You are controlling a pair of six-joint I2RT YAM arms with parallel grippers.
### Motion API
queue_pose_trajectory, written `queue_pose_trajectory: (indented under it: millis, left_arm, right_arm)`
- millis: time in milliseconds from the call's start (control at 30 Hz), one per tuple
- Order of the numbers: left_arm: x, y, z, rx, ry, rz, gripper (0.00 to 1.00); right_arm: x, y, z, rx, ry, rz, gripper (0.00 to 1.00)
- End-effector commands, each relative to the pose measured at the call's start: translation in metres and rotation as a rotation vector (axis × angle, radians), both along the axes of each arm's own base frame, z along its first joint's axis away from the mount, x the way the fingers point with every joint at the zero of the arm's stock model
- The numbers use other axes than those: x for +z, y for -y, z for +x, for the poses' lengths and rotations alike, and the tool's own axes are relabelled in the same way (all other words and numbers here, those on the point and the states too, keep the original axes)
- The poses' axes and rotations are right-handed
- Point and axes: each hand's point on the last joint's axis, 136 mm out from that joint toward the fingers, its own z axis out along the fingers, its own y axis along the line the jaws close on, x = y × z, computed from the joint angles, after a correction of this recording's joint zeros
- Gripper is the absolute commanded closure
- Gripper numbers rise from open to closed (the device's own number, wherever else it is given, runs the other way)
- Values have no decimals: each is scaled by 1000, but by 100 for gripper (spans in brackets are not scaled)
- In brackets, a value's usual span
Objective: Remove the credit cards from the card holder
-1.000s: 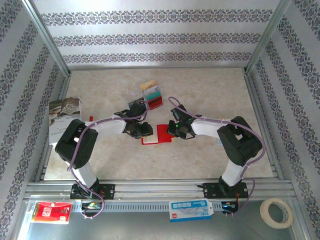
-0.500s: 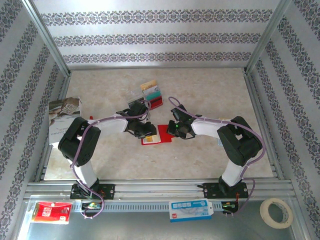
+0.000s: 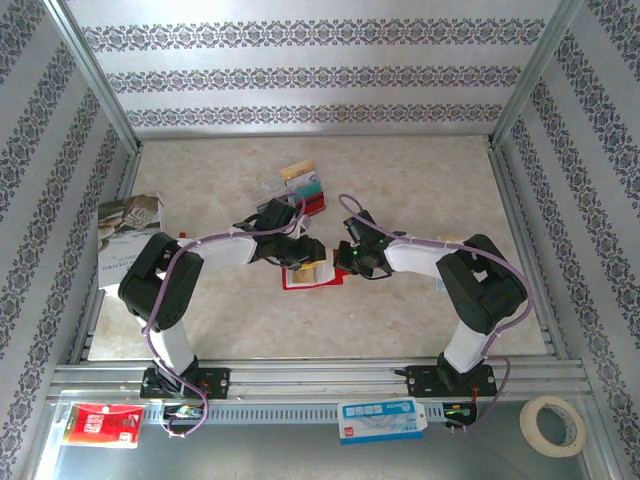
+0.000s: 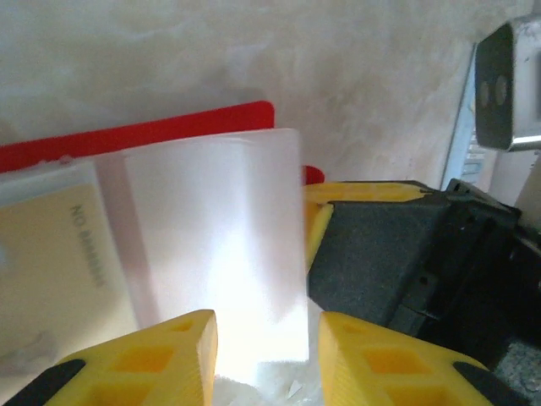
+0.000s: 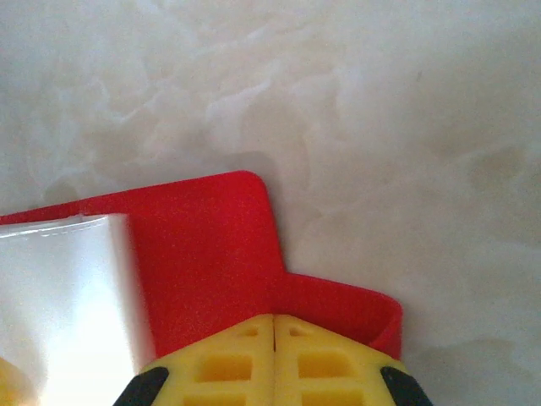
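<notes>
Note the left gripper (image 4: pixel 264 328), shifted rightward over the last second onto the card holder (image 5: pixel 211 245) between both arms, jaws apart astride the newly spread clear pocket (image 4: pixel 211 220). Observe a tan card (image 4: pixel 51 262) exposed inside. Note the right gripper (image 5: pixel 275 330) unmoved, jaws together, pinning the red cover. Treat this card as ready for extraction; see loose cards (image 3: pixel 303 187) beyond.
</notes>
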Motion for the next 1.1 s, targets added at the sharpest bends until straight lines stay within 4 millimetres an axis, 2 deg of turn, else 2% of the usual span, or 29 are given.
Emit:
queue_pose_trajectory:
  millis: [0,200,333,433,533,700,833,933,1067]
  left_arm:
    - [12,15,15,10,35,-75,63]
    - [14,23,22,20,32,-127,61]
    - [22,16,26,37,69,-105,60]
    - [29,-2,33,85,97,-77,58]
    - [30,-30,38,168,95,-34,56]
    - [26,-79,41,285,81,27,55]
    - [18,-104,37,330,59,81,55]
    - [12,-124,32,367,54,157,52]
    - [11,-134,26,379,61,204,49]
  right_arm:
    - [13,7,5,-34,34,33,96]
    - [47,9,14,-50,137,90,95]
    - [67,12,16,-30,210,84,93]
    - [77,9,15,15,230,63,91]
    - [84,5,10,37,236,9,86]
    - [103,-27,2,154,296,-66,74]
    - [95,-53,-4,231,275,-87,69]
    - [77,-70,-11,295,213,-109,63]
    - [53,-77,-15,324,137,-148,57]
